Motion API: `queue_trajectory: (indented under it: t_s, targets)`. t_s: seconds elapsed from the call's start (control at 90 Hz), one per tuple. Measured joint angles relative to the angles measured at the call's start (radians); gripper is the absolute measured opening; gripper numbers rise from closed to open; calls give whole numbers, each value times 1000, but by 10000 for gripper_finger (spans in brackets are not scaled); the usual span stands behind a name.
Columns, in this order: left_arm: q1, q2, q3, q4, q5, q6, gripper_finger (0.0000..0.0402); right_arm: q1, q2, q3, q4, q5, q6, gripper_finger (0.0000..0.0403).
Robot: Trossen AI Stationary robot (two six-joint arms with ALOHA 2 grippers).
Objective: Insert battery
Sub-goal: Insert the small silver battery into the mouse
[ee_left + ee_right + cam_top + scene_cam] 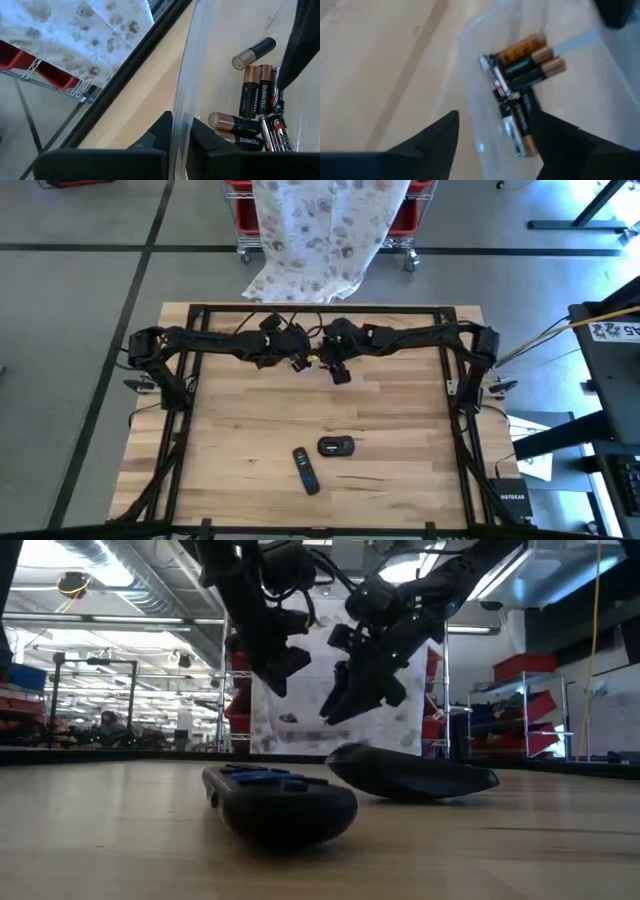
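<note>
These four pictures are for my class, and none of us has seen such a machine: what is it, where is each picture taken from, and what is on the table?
It is a robot with two dark arms at a wooden table. One picture looks straight down, one looks level across the tabletop, and one comes from each wrist. Near the front lie a remote control and, beside it, a small black oval object. At the back, both arms meet over a clear plastic container holding loose batteries. The left gripper pinches the container's wall. The right gripper hangs open above the batteries, holding nothing.
</note>
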Motion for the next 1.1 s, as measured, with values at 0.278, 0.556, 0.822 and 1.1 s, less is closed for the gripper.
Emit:
queue_trajectory:
  t_s: [0.278,0.556,0.822,1.1]
  targets:
    - [-14,1,0,15,3,-43,7,2,41,0,-9,3,-1,246]
    - [-18,1,0,21,8,-89,7,28,34,26,16,-33,-5,246]
    - [-19,2,-2,46,40,-90,7,58,54,26,39,-50,3,246]
    - [-20,2,-2,47,49,-96,7,57,55,21,-20,-66,4,246]
